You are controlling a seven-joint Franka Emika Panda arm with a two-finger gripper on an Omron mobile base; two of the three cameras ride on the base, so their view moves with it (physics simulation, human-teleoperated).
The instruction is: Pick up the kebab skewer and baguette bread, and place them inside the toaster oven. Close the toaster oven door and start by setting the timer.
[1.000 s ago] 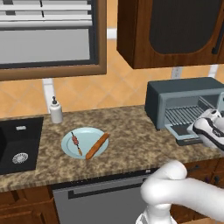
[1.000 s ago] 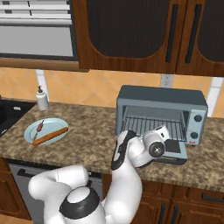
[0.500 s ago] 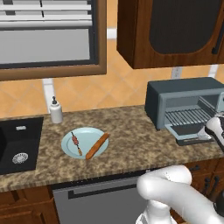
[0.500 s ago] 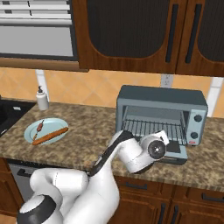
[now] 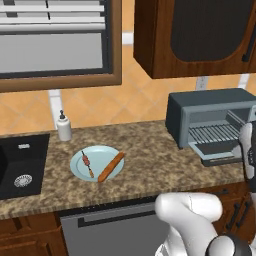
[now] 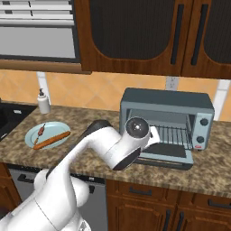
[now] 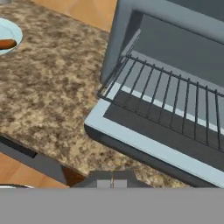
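Note:
The kebab skewer (image 5: 87,164) and the baguette bread (image 5: 111,167) lie side by side on a light blue plate (image 5: 80,172), left of the toaster oven (image 5: 210,117). The toaster oven door (image 6: 168,155) hangs open and flat, baring the wire rack (image 7: 175,103). My gripper (image 7: 112,183) is shut on nothing, just above the counter in front of the door's left corner. The arm's wrist (image 6: 137,130) hovers before the oven's left side. An end of the baguette bread (image 7: 6,43) peeks in at the hand view's upper left.
A soap bottle (image 5: 64,127) stands behind the plate, near a black sink (image 5: 20,167). Wall cabinets (image 6: 149,36) hang above the oven. The speckled counter (image 5: 145,165) runs between plate and oven, and its front edge (image 7: 30,155) is close under my hand.
The gripper's fingers have closed on nothing. The hand has shifted left and slightly up in front of the open oven. Skewer and baguette have not moved.

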